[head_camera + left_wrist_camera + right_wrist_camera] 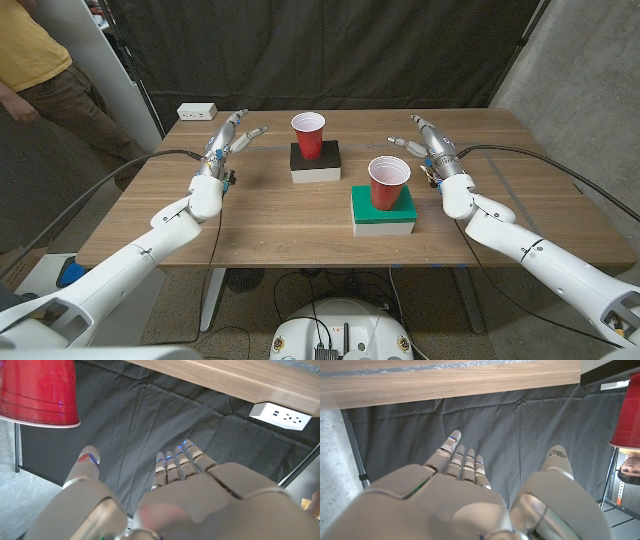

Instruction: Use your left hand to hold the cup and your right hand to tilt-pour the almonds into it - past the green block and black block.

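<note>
One red cup point(309, 134) stands on the black block point(315, 162) toward the back of the table, and shows as a red cup point(39, 392) in the left wrist view. A second red cup point(388, 182) stands on the green block point(383, 210) nearer the front; the first cup's edge point(626, 415) shows in the right wrist view. What is inside the cups cannot be made out. My left hand point(233, 137) is open, left of the black block, fingers point(177, 462) extended, holding nothing. My right hand point(428, 142) is open, right of the green block, fingers point(462, 460) straight and apart from the cup.
A white power strip point(197, 110) lies at the table's back left corner, also seen as a power strip point(278, 415) in the left wrist view. A person in a yellow shirt point(25, 45) stands beyond the table's left. Black curtain hangs behind the wooden table point(270, 225).
</note>
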### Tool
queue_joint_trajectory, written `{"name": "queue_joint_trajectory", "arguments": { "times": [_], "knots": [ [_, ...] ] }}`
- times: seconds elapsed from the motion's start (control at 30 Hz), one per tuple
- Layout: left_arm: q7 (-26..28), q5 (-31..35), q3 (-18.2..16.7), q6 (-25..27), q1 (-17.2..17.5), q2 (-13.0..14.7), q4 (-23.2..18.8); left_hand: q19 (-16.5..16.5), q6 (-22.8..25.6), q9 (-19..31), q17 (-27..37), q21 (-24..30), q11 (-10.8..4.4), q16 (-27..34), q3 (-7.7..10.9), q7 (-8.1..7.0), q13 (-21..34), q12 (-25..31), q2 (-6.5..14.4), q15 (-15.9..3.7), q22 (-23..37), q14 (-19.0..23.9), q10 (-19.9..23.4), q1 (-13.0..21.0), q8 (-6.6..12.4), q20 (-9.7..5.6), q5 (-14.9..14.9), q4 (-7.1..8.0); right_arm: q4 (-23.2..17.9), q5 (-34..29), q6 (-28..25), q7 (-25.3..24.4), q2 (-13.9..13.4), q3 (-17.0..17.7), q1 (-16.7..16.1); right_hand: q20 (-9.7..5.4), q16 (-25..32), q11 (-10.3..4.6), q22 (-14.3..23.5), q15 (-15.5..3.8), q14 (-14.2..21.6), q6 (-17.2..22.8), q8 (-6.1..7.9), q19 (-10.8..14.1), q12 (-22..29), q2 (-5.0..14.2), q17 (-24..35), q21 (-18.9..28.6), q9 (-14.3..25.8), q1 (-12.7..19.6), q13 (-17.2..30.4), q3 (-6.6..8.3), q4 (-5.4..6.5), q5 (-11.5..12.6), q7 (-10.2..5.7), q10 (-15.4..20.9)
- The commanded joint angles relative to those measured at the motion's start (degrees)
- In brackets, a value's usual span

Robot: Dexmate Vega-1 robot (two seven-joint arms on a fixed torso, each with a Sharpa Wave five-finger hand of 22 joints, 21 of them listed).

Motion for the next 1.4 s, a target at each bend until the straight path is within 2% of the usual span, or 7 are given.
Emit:
{"name": "queue_joint_trajectory", "arguments": {
  "times": [0.03, 0.6, 0.73, 0.8, 1.03, 1.2, 1.4],
  "knots": [
    [-0.4, 0.4, 0.0, -1.8, 0.7, 0.5, 0.6, -0.9, -0.7, 0.1, 0.2, -0.4, 0.13, -0.3, -0.21, 0.21, 0.1, -0.4, -0.2, -1.40, 0.1, -0.7, -0.6, 0.9, -0.34, -3.23, 0.3, 0.15, -0.7, -2.3, -3.0, -0.5, 0.3, -0.5, 0.1, 0.23, -0.2, 0.04, 0.2, 0.02, -0.2, -0.5, -0.09, -0.2, 0.1, -0.44, 0.1, -0.4, 0.1, 0.2, 0.3, -0.26, 0.27, 0.3, 1.17, -0.1],
    [-4.7, -0.2, 1.8, -5.9, -1.6, 0.3, 5.3, -2.0, -2.2, 0.2, 0.3, -0.8, 0.40, -0.6, -0.95, 0.03, 0.2, -0.9, -0.5, -1.21, 0.1, -1.8, -1.8, 1.0, -1.06, -3.18, 0.1, 0.49, -0.4, -2.3, -4.9, 0.0, 0.9, -0.9, 1.0, 0.34, 0.2, 0.02, 0.2, -0.01, 0.5, 0.2, 0.28, 0.3, 0.4, -0.84, 0.1, 0.0, 0.2, -0.2, 0.3, -0.58, 0.77, 0.7, 1.11, 0.5],
    [-5.8, -0.8, 2.2, -7.2, -2.9, -0.2, 7.2, -1.8, -2.0, 0.2, 0.3, -0.8, 0.40, -0.5, -1.10, 0.09, 0.2, -0.8, -0.6, -1.31, 0.1, -1.6, -1.6, 1.0, -0.98, -3.35, 0.1, 0.53, -0.4, -2.1, -5.2, 0.1, 1.0, -0.9, 1.0, 0.34, 0.2, 0.04, 0.2, -0.05, 0.5, 0.3, 0.30, 0.3, 0.5, -0.86, 0.1, 0.0, 0.2, -0.2, 0.3, -0.61, 0.81, 0.7, 1.11, 0.6],
    [-7.5, -1.8, 2.8, -8.6, -4.7, -1.2, 9.6, -1.7, -1.9, 0.2, 0.3, -0.7, 0.36, -0.4, -1.16, 0.16, 0.2, -0.8, -0.6, -1.31, 0.1, -1.5, -1.5, 1.0, -0.95, -3.36, 0.1, 0.55, -0.3, -2.0, -5.6, 0.1, 1.1, -0.9, 1.2, 0.37, 0.2, 0.03, 0.2, -0.06, 0.5, 0.3, 0.32, 0.4, 0.5, -0.86, 0.1, 0.0, 0.2, -0.2, 0.4, -0.62, 0.85, 0.8, 1.08, 0.6],
    [-9.5, -1.9, 4.9, -10.6, -8.1, -3.0, 14.2, -1.6, -1.8, 0.2, 0.3, -0.7, 0.28, -0.4, -1.29, 0.19, 0.2, -0.8, -0.5, -1.38, 0.1, -1.4, -1.4, 1.0, -0.91, -3.24, 0.1, 0.60, -0.3, -1.8, -6.5, 0.8, 1.3, -1.2, 1.7, 0.38, 0.2, -0.12, 0.3, -0.11, 0.5, 0.3, 0.34, 0.4, 0.5, -0.87, 0.1, 0.0, 0.2, -0.3, 0.4, -0.67, 0.97, 0.8, 1.05, 0.7],
    [-11.9, -1.5, 6.7, -12.7, -9.9, -3.5, 16.4, -1.6, -1.6, 0.2, 0.3, -0.7, 0.44, -0.4, -1.37, 0.26, 0.2, -0.8, -0.5, -1.32, 0.1, -1.3, -1.3, 1.0, -0.86, -3.16, 0.1, 0.63, -0.2, -1.7, -7.0, 0.8, 1.3, -1.4, 1.9, 0.32, 0.3, -0.11, 0.3, 0.02, 0.7, 0.4, 0.37, 0.7, 0.6, -0.86, 0.1, 0.2, 0.2, -0.4, 0.4, -0.71, 1.07, 0.9, 1.05, 0.8],
    [-13.3, -0.3, 8.3, -13.5, -10.9, -3.7, 16.6, -1.8, -1.8, 0.2, 0.3, -0.8, 0.46, -0.4, -1.52, 0.18, 0.2, -0.8, -0.5, -1.36, 0.1, -1.5, -1.5, 1.1, -0.96, -2.99, 0.1, 0.62, -0.3, -1.6, -7.2, 0.8, 1.2, -1.4, 2.0, 0.35, 0.4, -0.14, 0.3, 0.05, 0.8, 0.5, 0.43, 0.7, 0.7, -0.83, 0.2, 0.2, 0.2, -0.5, 0.4, -0.73, 1.16, 1.0, 1.00, 1.0]
  ]
}}
